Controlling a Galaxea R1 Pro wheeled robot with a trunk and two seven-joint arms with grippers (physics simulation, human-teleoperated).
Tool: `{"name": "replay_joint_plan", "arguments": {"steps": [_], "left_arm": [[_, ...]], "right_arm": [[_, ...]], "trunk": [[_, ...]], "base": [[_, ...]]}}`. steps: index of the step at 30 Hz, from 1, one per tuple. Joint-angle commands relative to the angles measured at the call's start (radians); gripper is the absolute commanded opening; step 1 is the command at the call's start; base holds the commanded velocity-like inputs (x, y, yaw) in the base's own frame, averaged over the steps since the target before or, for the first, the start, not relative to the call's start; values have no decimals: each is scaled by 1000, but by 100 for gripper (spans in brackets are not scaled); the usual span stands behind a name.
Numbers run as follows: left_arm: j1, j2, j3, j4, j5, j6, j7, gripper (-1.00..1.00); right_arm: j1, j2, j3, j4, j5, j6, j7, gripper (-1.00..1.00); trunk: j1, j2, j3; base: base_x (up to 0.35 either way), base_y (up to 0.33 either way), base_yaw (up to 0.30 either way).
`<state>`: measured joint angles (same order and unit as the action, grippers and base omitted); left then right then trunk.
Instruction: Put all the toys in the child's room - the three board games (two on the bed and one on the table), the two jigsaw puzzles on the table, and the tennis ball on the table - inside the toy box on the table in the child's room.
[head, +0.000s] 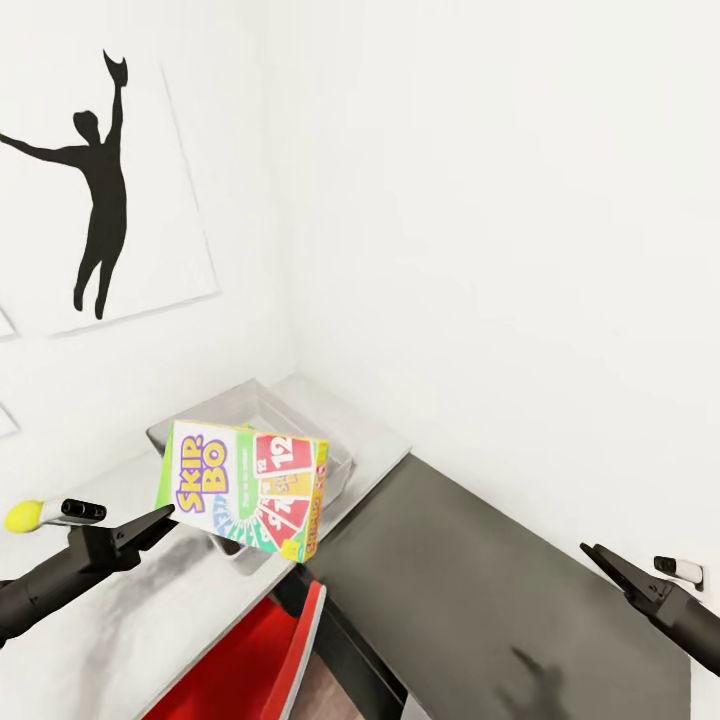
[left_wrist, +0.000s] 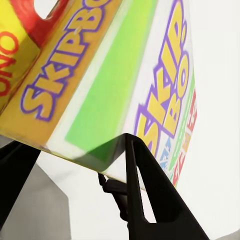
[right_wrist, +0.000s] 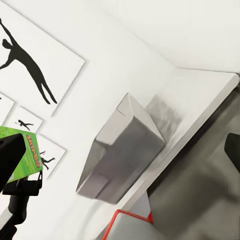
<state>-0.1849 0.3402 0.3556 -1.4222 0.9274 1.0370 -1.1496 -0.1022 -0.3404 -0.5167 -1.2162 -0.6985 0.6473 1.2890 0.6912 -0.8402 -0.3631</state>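
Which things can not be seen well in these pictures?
- Toy box inside: head view, the Skip-Bo box covers most of it; right wrist view shows its outer walls.
- Left hand grip: left wrist view, the box hides the contact.
- Right hand: head view, too small to tell if it is open.

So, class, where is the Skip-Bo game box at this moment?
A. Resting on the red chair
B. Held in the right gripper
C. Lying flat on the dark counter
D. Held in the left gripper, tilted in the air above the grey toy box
D: the left gripper pinches the Skip-Bo box at an edge, tilted above the toy box.
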Motion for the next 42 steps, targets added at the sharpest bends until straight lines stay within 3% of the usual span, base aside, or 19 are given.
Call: {"name": "replay_joint_plan", "arguments": {"steps": [1,30,34,37,42], "left_arm": [[-1,0,0,0,0,5,-2,-100],[-1,-1,1,0,0,2,3,-100],[-8,3,3,2,1,2,51,-100],[-17,7,4,2,3,5,137,-100],[-98,24,0,14,4,10,248,-100]], "right_arm": [[-1,0,0,0,-4,8,2,100],[-1,0,-2,0,-4,10,1,100],[-1,0,-2,0,-3,9,1,100],[-1,0,-1,0,-2,7,1,100],[-1,0,-1,0,-2,7,1,100]], "trunk": [[0,-1,-1],[0,-1,5],[0,-1,5],[0,-1,5],[0,-1,5]], "base": [[111,164,0],[41,43,-25],[0,0,0],[0,0,0],[0,0,0]]}}
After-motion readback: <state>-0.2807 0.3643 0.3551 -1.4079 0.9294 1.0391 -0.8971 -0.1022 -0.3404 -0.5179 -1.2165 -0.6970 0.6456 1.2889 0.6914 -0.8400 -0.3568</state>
